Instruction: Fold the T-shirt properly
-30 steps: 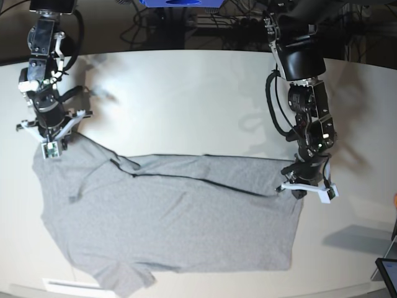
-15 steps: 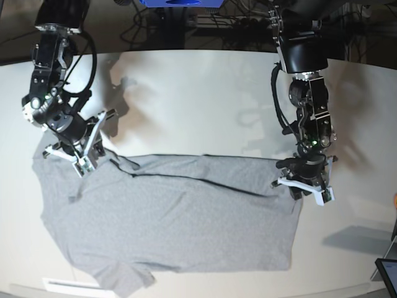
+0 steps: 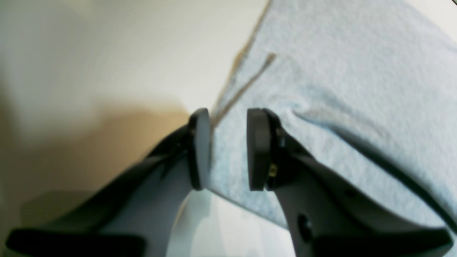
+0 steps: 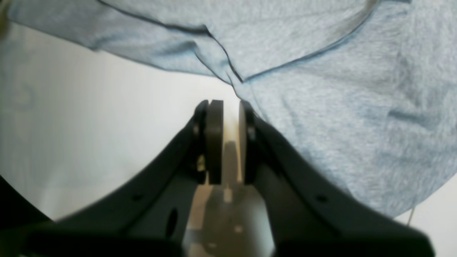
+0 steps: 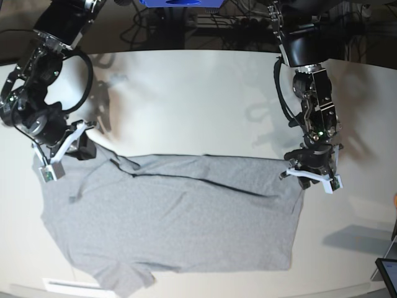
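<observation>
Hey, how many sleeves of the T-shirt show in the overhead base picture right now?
2. One sleeve lies at the T-shirt's upper left corner, beside the right gripper. The other sleeve sticks out at the bottom left edge, near the table's front.

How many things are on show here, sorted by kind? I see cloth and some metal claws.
T-shirt, grey: 1
Robot grippers: 2, the left gripper and the right gripper
White table: 1
Dark screen at the corner: 1
Total: 5
</observation>
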Controlling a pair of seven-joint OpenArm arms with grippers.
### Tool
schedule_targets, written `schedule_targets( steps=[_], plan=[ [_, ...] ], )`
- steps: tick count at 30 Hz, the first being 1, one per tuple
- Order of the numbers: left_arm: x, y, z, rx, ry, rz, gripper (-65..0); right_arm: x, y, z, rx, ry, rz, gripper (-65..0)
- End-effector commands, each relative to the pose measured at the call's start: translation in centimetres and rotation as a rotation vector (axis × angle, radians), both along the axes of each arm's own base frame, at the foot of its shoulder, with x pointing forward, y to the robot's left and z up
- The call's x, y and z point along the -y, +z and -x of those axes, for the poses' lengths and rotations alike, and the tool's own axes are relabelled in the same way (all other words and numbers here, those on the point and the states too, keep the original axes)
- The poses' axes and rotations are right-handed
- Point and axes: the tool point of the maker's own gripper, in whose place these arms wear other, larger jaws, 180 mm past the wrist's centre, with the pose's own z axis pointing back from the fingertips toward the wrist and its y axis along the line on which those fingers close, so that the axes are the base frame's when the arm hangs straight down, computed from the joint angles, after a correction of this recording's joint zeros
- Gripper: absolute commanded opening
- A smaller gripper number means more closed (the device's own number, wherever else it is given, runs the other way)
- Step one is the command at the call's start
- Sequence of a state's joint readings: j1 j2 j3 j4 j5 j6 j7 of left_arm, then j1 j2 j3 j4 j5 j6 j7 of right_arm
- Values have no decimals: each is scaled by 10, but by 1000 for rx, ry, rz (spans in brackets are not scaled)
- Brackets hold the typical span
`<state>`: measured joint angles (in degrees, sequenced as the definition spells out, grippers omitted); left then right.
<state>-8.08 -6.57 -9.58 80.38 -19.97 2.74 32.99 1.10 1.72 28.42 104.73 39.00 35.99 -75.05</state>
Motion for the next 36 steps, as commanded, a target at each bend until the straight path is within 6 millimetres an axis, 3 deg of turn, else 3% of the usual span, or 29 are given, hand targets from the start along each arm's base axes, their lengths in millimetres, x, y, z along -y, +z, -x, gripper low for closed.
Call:
schedule_targets(
  steps=[1, 3, 6, 8, 15, 21, 36],
  plan=[
    [-5, 18, -7, 57, 3, -21, -469, -2, 17, -10, 70, 2, -29, -572],
    [-5, 18, -7, 57, 3, -21, -469, -7, 14, -10, 58, 15, -60, -521],
    [-5, 13, -3, 45, 2, -21, -469, -16, 3, -8, 25, 26, -150, -354],
    [-5, 16, -3, 52, 1, -24, -469, -22, -9, -7, -11, 27, -225, -312],
    [-5, 27, 0, 80, -4, -41, -469, -39, -39, -25, -121, 25, -402, -366],
    [-12, 29, 3, 75, -4, -60, -469, -39, -31, -38, -98, 28, -411, -366],
    [-16, 27, 5, 65, -3, -71, -469, -25, -31, -39, -119, -10, -401, -370]
  ],
)
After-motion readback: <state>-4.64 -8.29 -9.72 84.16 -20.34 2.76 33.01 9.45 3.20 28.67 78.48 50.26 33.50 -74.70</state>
